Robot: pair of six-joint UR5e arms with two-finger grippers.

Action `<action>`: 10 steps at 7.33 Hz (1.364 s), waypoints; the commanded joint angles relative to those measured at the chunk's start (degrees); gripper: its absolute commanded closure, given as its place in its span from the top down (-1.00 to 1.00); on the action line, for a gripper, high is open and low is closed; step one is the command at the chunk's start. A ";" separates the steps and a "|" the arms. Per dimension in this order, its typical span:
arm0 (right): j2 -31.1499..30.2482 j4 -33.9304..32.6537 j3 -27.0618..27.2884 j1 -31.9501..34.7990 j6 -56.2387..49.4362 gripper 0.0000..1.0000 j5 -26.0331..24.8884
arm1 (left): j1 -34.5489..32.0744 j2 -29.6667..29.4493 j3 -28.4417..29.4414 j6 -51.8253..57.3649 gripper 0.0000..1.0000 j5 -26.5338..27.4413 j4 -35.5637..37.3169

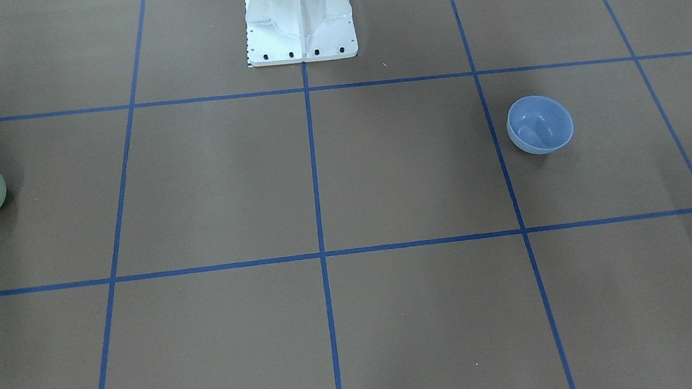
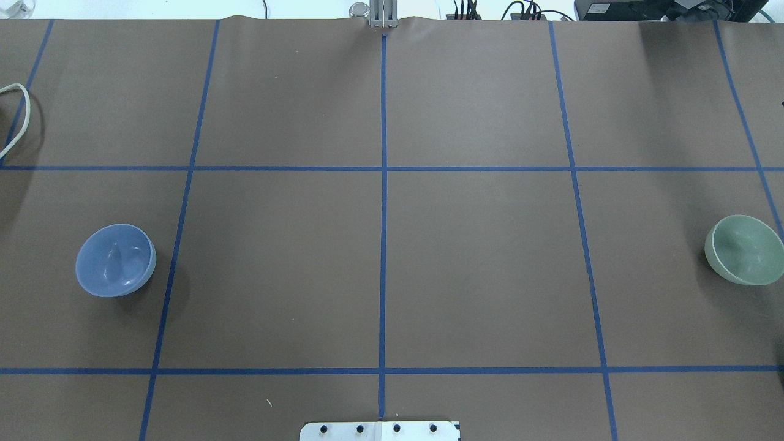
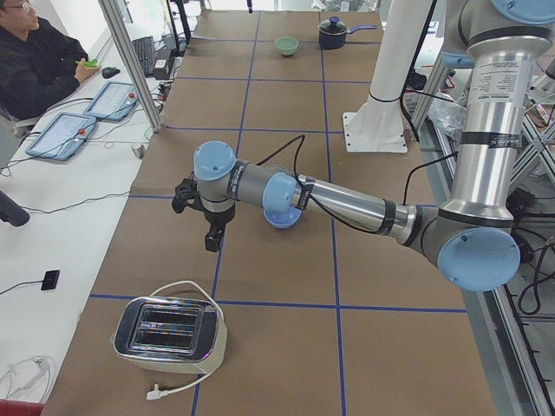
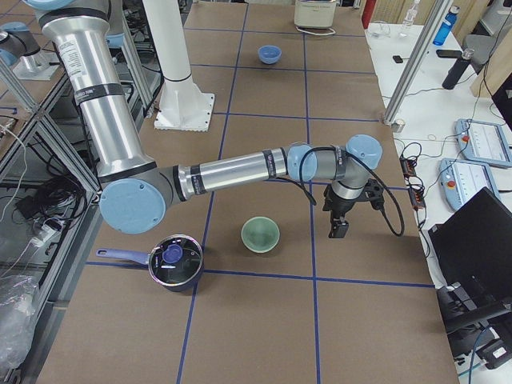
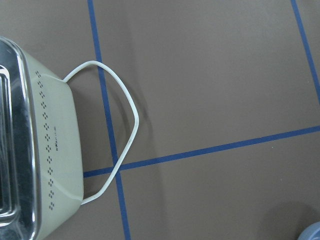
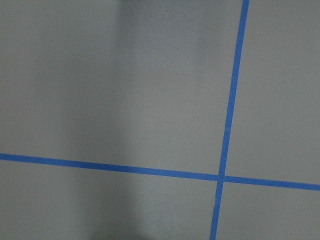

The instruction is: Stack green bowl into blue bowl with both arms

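well apart on table (image 2: 478, 275) — green bowl (image 2: 744, 250), blue bowl (image 2: 115, 260), seemingly untouched.

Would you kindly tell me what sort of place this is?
Most likely a robotics lab: a table taped into a blue grid, a left arm and right arm reaching over it, and an operator seated at consoles alongside.

Seeing left arm (image 3: 338, 204) stretched out over desk (image 3: 286, 347), pincer (image 3: 212, 241) pointing down; can't tell jaw state. Spotting blue bowl (image 3: 282, 219) half hidden behind wrist, toaster (image 3: 169, 334) near the pincer, green bowl (image 3: 287, 45) and dark pot (image 3: 334, 33) at far end.
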 commanded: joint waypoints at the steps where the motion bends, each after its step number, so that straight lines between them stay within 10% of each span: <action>1: -1.64 0.11 1.68 0.00 3.01 1.00 3.88 | 5.68 6.23 -6.47 -7.81 0.96 -0.03 -5.95; 3: -1.73 0.11 1.16 -0.17 3.12 1.00 3.89 | 14.90 9.68 -5.28 -21.51 0.96 0.67 -20.87; 10: -3.66 7.05 -3.85 -5.35 7.23 0.99 3.54 | 28.72 9.08 4.31 -34.30 0.96 7.96 -39.12</action>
